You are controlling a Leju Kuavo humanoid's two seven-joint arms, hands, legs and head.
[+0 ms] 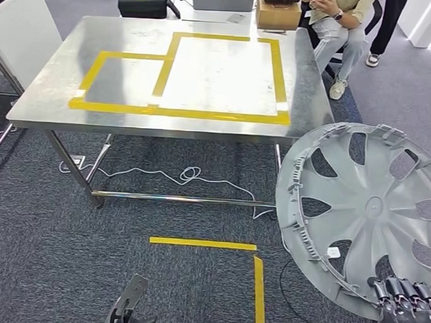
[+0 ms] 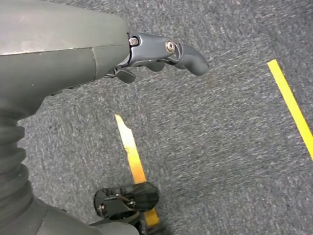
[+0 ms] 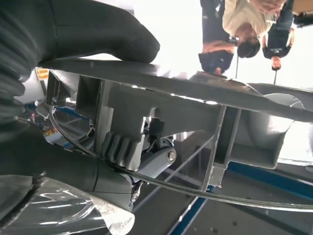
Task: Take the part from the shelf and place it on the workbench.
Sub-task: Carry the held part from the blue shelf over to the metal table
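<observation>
A large grey wheel cover with curved spokes hangs upright at the right, in front of the workbench. My right hand grips its lower rim, dark fingers hooked over the edge. In the right wrist view the thumb lies on one face of the wheel cover and the fingers curl against its ribbed back. My left hand hangs low at the bottom edge, holding nothing. In the left wrist view the left hand's fingers stretch out over grey carpet.
The steel workbench bears two yellow tape rectangles. Yellow tape lines mark the carpet, and a white cable runs under the bench. Behind it are a seated person, a cardboard box and a black case.
</observation>
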